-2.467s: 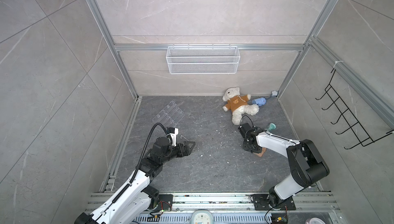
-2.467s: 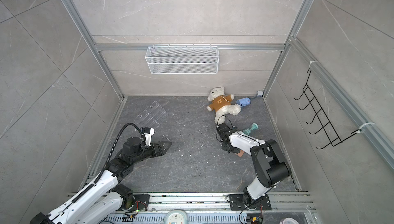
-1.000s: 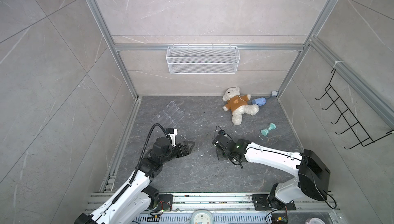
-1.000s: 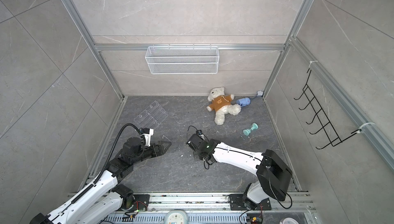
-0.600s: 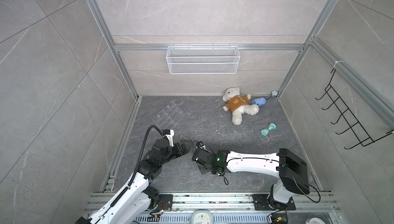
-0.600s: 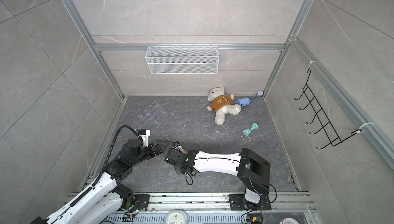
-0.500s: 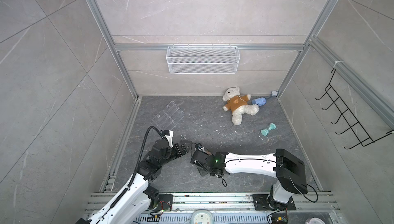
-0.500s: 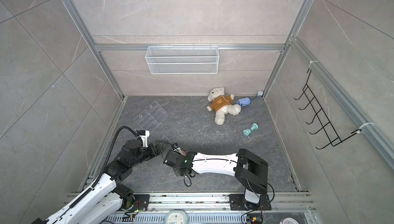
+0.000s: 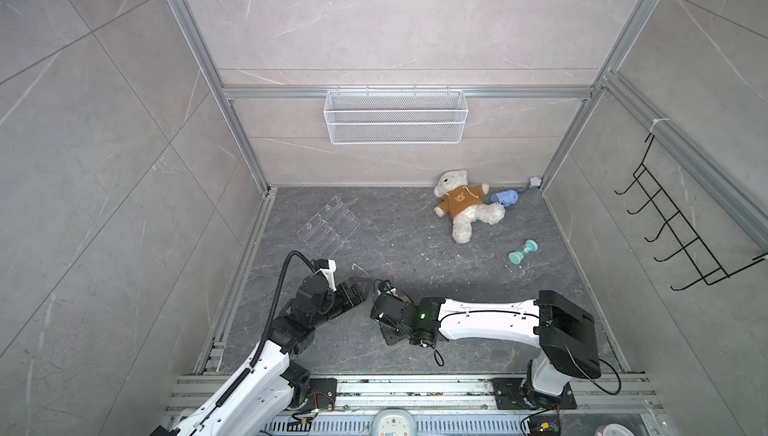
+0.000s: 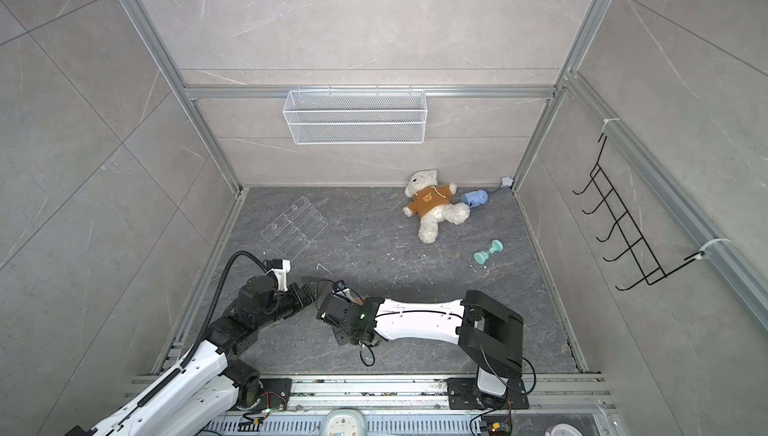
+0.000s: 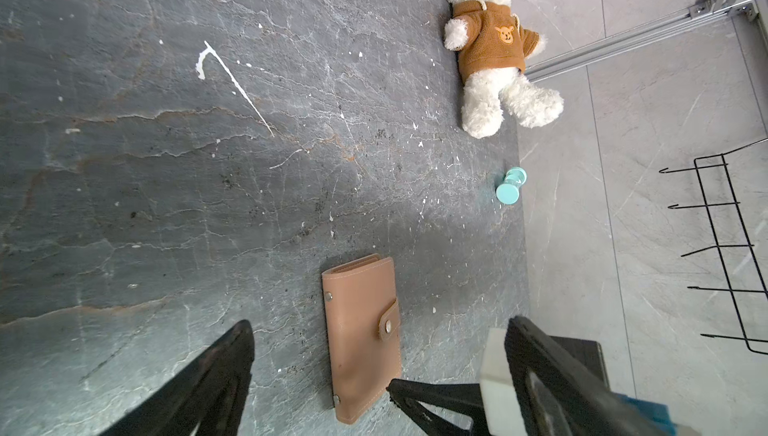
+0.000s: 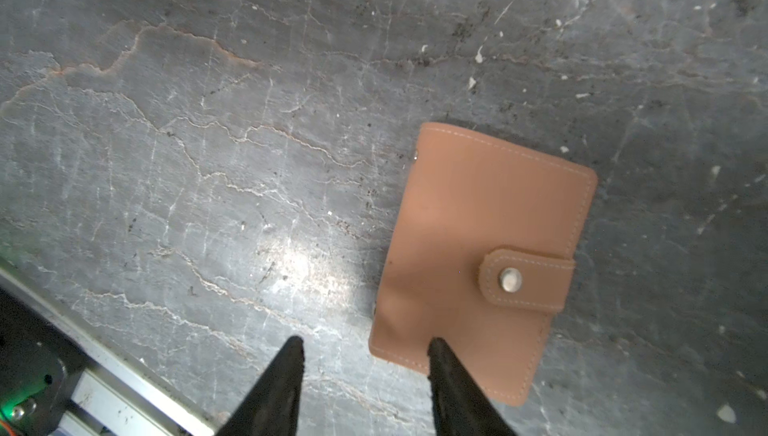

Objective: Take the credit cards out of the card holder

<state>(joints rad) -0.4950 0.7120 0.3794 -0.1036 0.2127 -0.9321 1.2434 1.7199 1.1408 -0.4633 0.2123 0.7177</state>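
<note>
The card holder [image 12: 478, 255] lies snapped closed, credit cards unseen; right gripper [image 12: 365, 339] parted over its corner; left gripper [image 11: 377, 324] spread wide above it; opening comes next, probably by unsnapping the strap [image 12: 525, 280].

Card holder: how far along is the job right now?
Done: card holder brought to the middle; it lies flat on the floor, closed, its strap snapped, no credit cards showing. In hand: nothing; the right gripper hovers open at its edge, the left gripper open beside it. Left: unsnap, open, pull cards.
</note>
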